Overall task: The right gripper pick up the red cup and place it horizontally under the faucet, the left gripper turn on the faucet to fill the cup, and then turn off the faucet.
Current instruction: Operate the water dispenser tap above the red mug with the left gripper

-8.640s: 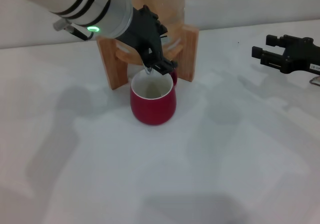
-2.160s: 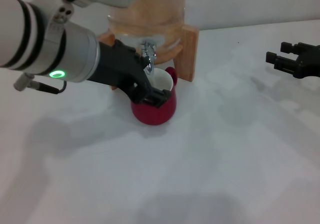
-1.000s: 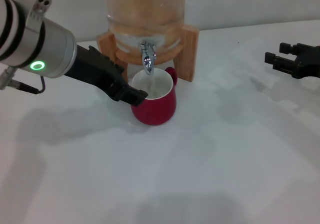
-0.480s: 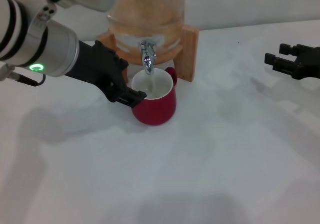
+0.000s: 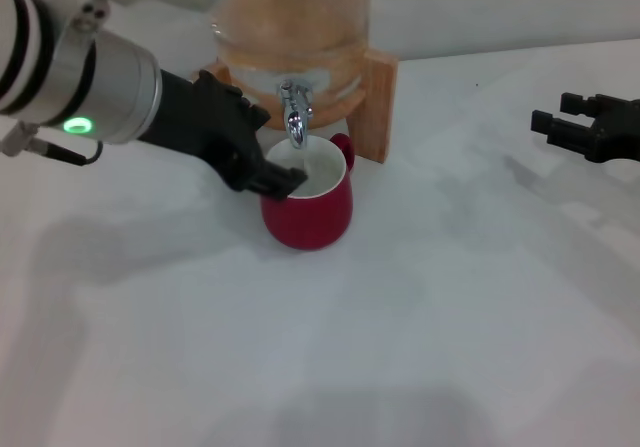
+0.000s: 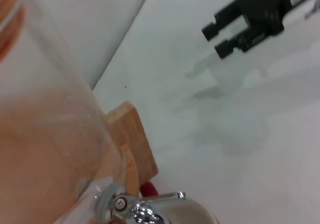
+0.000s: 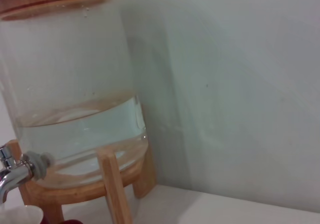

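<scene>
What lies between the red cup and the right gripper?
Only bare white table, per the head view: the red cup sits under the faucet and the right gripper is far off to its right.

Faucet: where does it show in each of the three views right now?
Head view: faucet at top centre, above the red cup, beside the left gripper.
Left wrist view: faucet at the bottom edge.
Right wrist view: faucet at the left edge.
Shared landmark: the wooden stand.
</scene>
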Controlling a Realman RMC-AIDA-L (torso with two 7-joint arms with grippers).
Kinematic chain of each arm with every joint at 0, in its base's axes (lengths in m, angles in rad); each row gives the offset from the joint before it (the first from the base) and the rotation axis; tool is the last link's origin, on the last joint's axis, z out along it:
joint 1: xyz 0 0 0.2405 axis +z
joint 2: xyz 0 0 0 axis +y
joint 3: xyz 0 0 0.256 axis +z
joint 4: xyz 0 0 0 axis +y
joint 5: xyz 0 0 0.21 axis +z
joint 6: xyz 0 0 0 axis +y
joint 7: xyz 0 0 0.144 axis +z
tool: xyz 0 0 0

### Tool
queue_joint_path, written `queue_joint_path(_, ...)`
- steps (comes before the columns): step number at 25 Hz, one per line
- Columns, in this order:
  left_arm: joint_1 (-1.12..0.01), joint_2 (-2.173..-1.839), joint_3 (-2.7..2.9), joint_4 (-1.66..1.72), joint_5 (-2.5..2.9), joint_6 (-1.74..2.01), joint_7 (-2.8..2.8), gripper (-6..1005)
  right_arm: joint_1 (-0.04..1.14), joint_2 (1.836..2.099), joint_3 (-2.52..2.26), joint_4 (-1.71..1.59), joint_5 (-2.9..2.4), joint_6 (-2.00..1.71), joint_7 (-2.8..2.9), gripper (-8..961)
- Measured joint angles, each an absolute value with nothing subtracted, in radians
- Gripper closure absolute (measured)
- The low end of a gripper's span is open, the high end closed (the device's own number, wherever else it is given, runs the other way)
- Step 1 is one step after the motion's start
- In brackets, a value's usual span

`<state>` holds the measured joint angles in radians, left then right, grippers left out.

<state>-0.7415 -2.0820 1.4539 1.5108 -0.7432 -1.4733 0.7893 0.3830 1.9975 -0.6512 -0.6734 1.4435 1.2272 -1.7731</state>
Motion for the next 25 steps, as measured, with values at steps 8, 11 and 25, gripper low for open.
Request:
queue_joint_path(8, -0.817, -2.079, 1.366, 1.415, -0.771, -1.504, 0.618, 209, 0.389, 1.994, -0.650, -0.673, 1.444, 1.217, -1.773, 377)
queue_joint_path(11, -0.829, -2.079, 1.367, 1.398, -0.769, -1.505, 0.618, 209, 0.391, 1.994, -0.650, -0.673, 1.444, 1.216, -1.773, 377)
queue_joint_path(25, -0.885, -2.083, 1.370, 1.309, -0.770, -1.494, 0.631, 210, 0.390, 1.994, -0.650, -0.672, 1.443, 1.204, -1.773, 377)
